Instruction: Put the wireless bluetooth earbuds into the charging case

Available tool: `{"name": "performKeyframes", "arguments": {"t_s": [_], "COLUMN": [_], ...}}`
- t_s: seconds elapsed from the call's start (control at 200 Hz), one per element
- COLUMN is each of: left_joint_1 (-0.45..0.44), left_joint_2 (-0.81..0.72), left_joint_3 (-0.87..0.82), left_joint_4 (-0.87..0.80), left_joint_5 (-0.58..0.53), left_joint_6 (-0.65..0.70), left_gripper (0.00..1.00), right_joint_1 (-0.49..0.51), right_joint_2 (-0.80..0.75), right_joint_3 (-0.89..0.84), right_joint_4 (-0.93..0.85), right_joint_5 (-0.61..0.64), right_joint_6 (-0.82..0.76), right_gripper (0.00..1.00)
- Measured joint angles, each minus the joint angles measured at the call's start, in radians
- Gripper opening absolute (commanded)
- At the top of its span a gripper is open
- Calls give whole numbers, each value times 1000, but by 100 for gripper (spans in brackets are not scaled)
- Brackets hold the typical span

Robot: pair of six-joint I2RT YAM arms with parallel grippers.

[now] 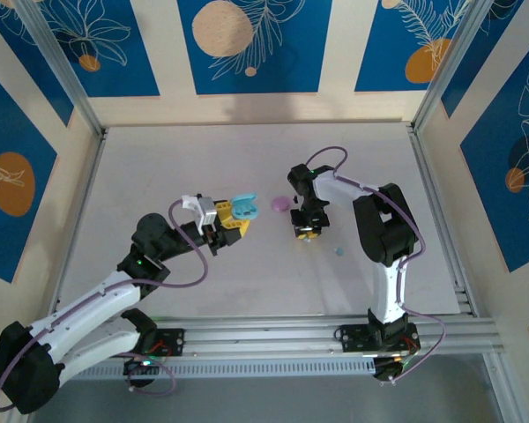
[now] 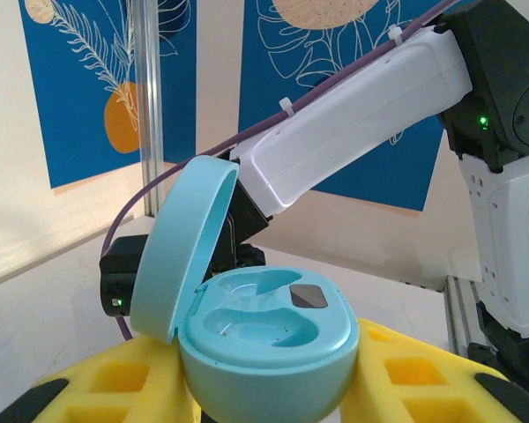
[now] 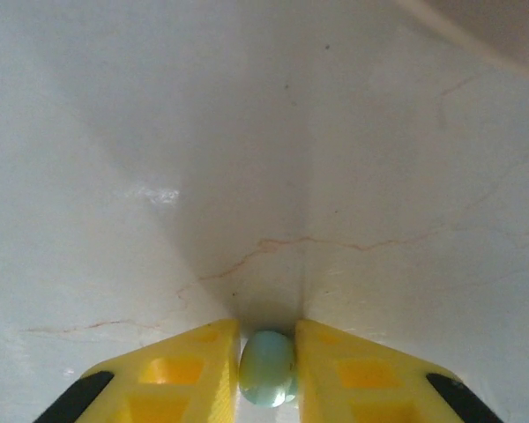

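Right pincer closing on small light-blue bead-like earbud, long axis along pincer, down at white table. We place open light-blue oval plastic charging case, clamped in left pincer, leftward of it, sockets up. We judge transfer goes left.

My table, pale with faint reddish veins, carries a purple case and, well off to its right, a tiny light blue earbud; a second blue earbud sits at its surface between the fingers of my right gripper

Blue leaf-print panels ring the white table.
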Motion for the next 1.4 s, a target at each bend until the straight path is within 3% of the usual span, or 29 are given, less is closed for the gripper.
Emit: {"name": "performKeyframes", "arguments": {"t_s": [0.19, 0.325, 0.625, 0.78, 0.945, 1.176, 1.401], "left_joint_1": [0, 0, 0, 0, 0, 0, 0], "left_joint_2": [0, 0, -47, -69, -75, -76, -76], "left_joint_3": [0, 0, -3, -6, -9, -13, -13], "left_joint_4": [0, -2, -45, -52, -53, -71, -72], "left_joint_5": [-5, -12, -52, -68, -78, -77, -77], "left_joint_6": [0, 0, 31, 50, 53, 53, 53], "left_gripper": [37, 37, 37, 37, 37, 37, 37], "right_joint_1": [-18, -41, -128, -129, -128, -100, -67], "right_joint_2": [-3, -60, -427, -502, -549, -592, -621], "right_joint_3": [-2, -55, -289, -332, -372, -377, -369], "right_joint_4": [6, 71, 391, 577, 773, 1023, 1131], "right_joint_5": [-29, -134, -678, -945, -1130, -1265, -1292], "right_joint_6": [26, 61, 239, 349, 491, 677, 802], "right_gripper": [17, 16, 16, 17, 18, 19, 20]}}
